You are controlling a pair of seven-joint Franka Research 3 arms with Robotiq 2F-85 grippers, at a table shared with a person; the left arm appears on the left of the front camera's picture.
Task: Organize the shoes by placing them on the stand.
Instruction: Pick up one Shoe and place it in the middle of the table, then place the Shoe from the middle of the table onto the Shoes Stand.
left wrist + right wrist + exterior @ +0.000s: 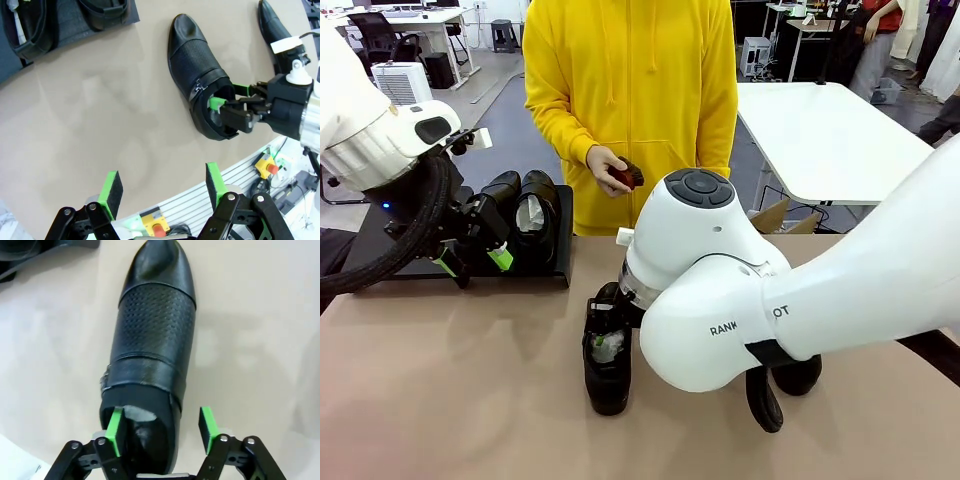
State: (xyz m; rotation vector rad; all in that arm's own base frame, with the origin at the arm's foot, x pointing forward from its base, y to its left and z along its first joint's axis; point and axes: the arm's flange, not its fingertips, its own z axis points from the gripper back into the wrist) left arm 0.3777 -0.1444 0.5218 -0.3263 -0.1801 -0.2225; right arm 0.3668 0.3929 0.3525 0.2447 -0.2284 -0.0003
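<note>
One black shoe (155, 340) lies on the tan table (450, 380), toe pointing away from me. My right gripper (161, 426) stands open at its heel: one green pad is inside the shoe's opening, the other is outside its side wall with a gap. The same shoe (608, 365) shows under my right arm in the front view. A second shoe (782, 392) lies half hidden to its right. Two more shoes (525, 215) sit on the black stand (558, 262) at the back left. My left gripper (472, 262) hovers open and empty in front of the stand.
A person in a yellow hoodie stands at the far side holding a small dark-red brush (626, 177). My bulky right arm (740, 300) covers the table's middle right. A white table (820, 130) stands behind on the right. Bare tabletop lies at the front left.
</note>
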